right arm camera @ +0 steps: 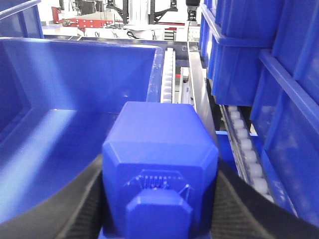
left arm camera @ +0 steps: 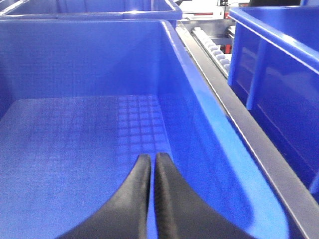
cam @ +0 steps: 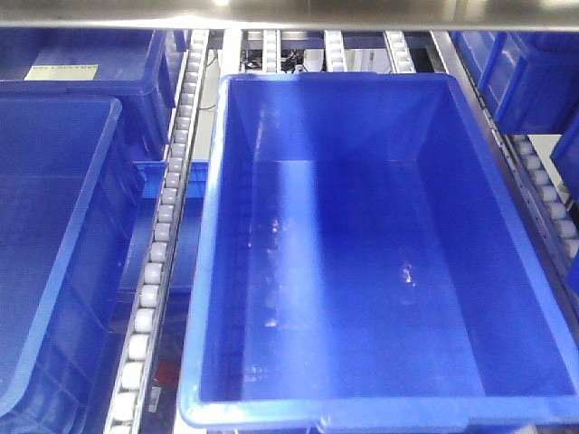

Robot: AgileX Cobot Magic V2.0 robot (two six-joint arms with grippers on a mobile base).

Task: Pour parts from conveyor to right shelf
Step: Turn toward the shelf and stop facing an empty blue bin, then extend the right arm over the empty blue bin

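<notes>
The part, a bright-blue block (right arm camera: 159, 149) with a square stud facing the camera, fills the right wrist view. My right gripper (right arm camera: 159, 184) is shut on it, a black finger (right arm camera: 82, 204) pressing each side. It hangs by the near right corner of a deep blue tub (right arm camera: 75, 74) on the right shelf. The front view shows that tub (cam: 217, 271) with nothing in it, on white roller rails (cam: 163, 235). My left gripper (left arm camera: 153, 158) is shut on nothing, over the grid-patterned floor of a neighbouring tub (left arm camera: 89, 59). The conveyor is out of view, and neither gripper shows in the front view.
More blue tubs stand at the left (cam: 45, 226) and far right (cam: 525, 81) of the rack. Stacked tubs (right arm camera: 249, 50) rise close on the right of the held block. A steel rail (left arm camera: 249, 144) separates the left tub from its neighbour (left arm camera: 279, 64).
</notes>
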